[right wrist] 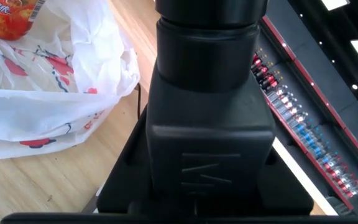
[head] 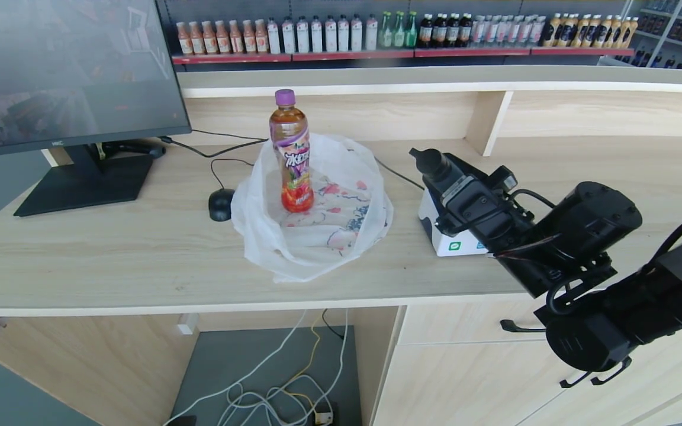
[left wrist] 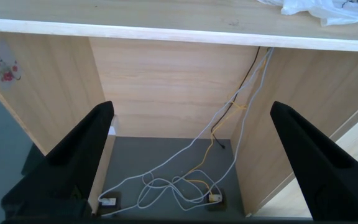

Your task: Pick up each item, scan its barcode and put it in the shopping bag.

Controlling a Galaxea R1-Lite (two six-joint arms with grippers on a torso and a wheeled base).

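An orange drink bottle with a purple cap stands upright inside the white shopping bag in the middle of the counter; its lower end and the bag also appear in the right wrist view. To the right of the bag, my right gripper is shut on a black handheld barcode scanner, whose body looms close in the right wrist view. My left gripper is open, low in front of the counter, facing the recess under it. A corner of the bag lies on the counter top above.
A white scanner cradle sits under the right gripper. A monitor stands at the far left with a black mouse beside the bag. Loose cables lie in the recess below. Bottles line the shelf behind.
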